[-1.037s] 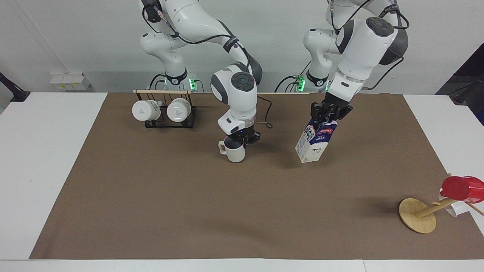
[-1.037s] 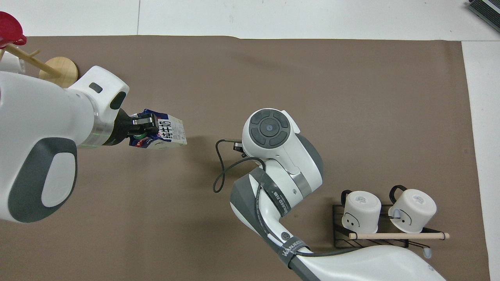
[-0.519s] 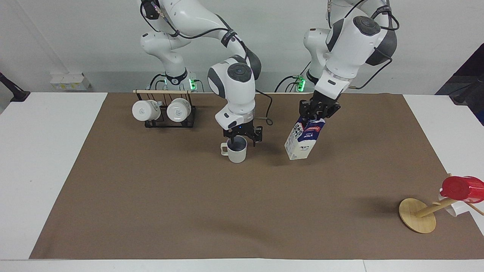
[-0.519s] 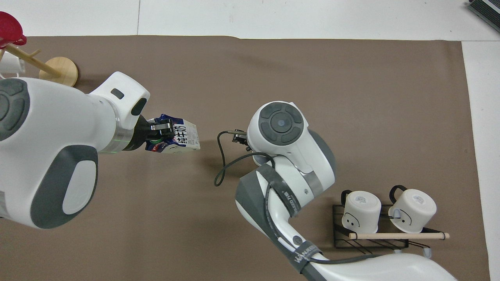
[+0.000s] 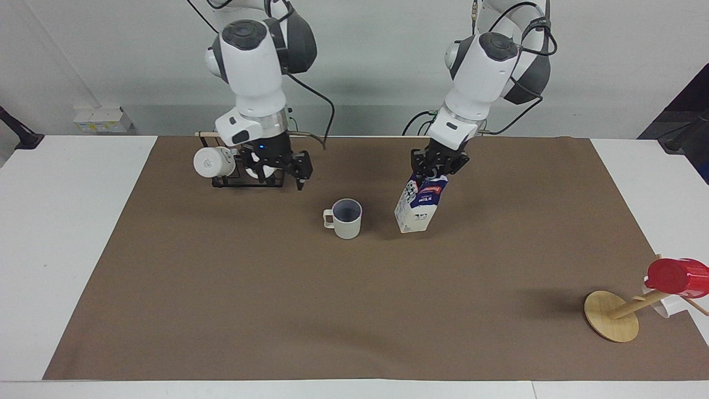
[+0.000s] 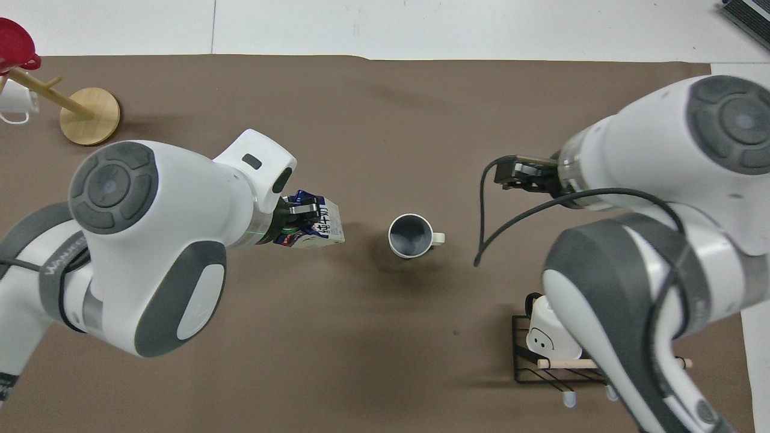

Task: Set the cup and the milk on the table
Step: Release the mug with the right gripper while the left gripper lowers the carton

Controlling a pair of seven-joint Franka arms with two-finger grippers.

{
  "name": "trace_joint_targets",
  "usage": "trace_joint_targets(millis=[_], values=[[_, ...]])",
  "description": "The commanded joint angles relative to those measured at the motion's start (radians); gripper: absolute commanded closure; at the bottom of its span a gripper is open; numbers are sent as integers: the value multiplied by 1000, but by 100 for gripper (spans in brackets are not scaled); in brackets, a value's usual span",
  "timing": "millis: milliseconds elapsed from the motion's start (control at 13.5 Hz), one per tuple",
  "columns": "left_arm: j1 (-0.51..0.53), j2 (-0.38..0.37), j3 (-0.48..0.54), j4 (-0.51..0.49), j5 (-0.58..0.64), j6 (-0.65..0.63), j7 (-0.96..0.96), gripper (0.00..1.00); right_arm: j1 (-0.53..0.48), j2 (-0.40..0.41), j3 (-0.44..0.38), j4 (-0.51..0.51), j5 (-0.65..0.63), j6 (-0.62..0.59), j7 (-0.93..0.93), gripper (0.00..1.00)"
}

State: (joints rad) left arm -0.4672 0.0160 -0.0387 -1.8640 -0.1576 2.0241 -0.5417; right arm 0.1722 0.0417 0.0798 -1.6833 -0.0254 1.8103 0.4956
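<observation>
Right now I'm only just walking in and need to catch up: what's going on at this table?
The cup stands upright on the brown mat, free of both arms. The right gripper is open and empty, raised over the mat. The left gripper is shut on the top of the milk carton, which hangs tilted beside the cup, toward the left arm's end; whether its base touches the mat is unclear.
</observation>
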Motion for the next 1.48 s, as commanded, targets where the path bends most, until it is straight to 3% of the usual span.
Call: trace_joint_targets(millis=[0, 222, 741, 889, 1259, 1407], values=[[-59, 5, 14, 5, 60, 5, -73, 56, -92, -77, 11, -29, 4, -57, -139, 0], [-100, 65, 13, 0, 121, 18, -144, 56, -152, -95, -3, 11, 6, -156, -212, 0], [-100, 68, 14, -21, 122, 21, -193, 57, -206, -80, -25, 99, -17, -258, -321, 0], [-100, 71, 14, -29, 122, 24, -193, 57, -214, -51, -32, 148, -8, -266, -321, 0], [-93, 67, 13, -76, 122, 76, -150, 57, -217, -42, -35, 159, -5, -264, -363, 0], [-91, 67, 13, -76, 122, 77, -136, 51, -215, -42, -35, 160, -8, -264, -385, 0]])
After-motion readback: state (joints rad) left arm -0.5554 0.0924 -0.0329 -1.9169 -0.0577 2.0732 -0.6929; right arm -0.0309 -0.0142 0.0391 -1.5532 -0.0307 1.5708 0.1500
